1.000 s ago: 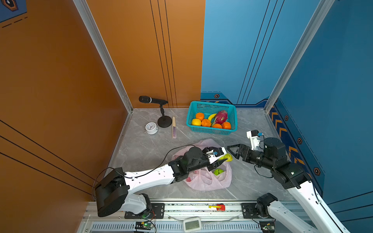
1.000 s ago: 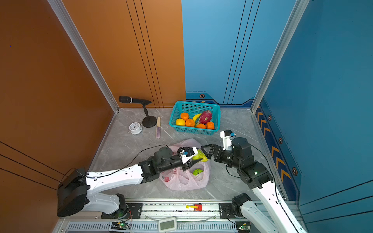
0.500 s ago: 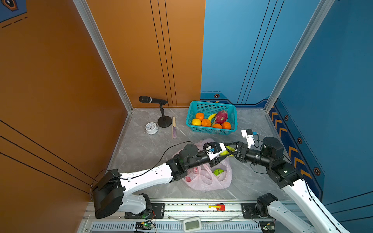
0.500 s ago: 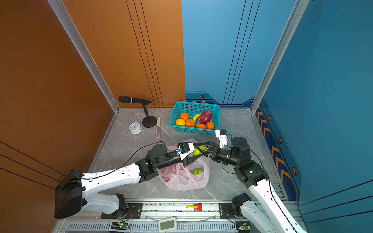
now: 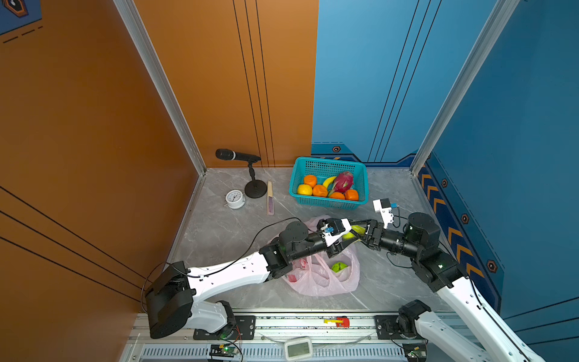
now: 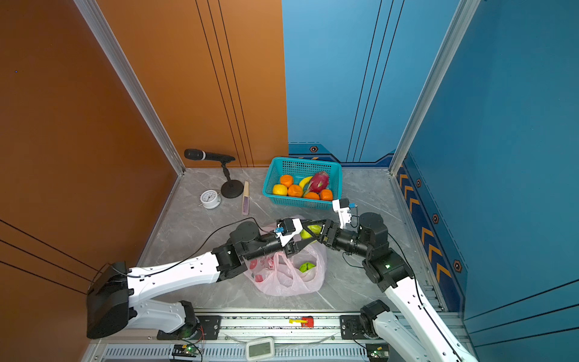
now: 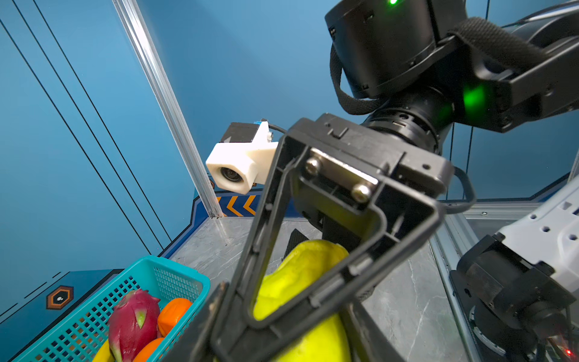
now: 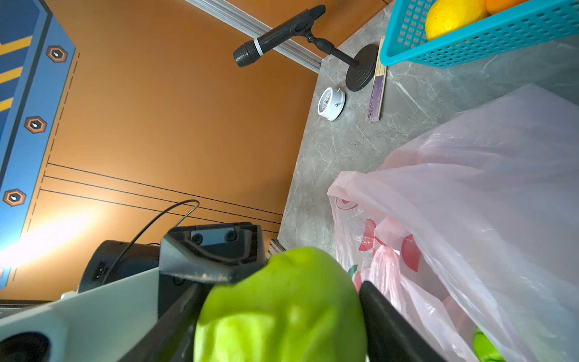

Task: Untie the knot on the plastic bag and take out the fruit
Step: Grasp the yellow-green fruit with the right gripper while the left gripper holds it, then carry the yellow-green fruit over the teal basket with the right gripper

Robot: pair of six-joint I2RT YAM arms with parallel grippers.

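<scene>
A green pear [image 5: 353, 231] [image 6: 310, 232] hangs above the open pale-pink plastic bag [image 5: 319, 280] [image 6: 286, 280], and both grippers meet on it. My left gripper [image 5: 346, 235] [image 7: 288, 338] is shut on the pear [image 7: 300, 282] from the left. From the right, my right gripper [image 5: 361, 232] [image 8: 282, 329] has both fingers closing around the pear [image 8: 282, 313]. A round green fruit [image 5: 339, 267] [image 6: 306, 267] lies inside the bag. The knot is not in view; the bag's mouth gapes.
A teal basket [image 5: 329, 160] [image 6: 305, 161] at the back holds oranges, a yellow citrus, a banana and a dragon fruit [image 5: 343, 181]. To its left stand a microphone [image 5: 238, 155], a white clock [image 5: 235, 199] and a flat stick [image 5: 270, 199].
My right gripper reached left to the pear held by my left gripper and began to close its fingers around it. The left arm lifted the pear slightly up and right.
</scene>
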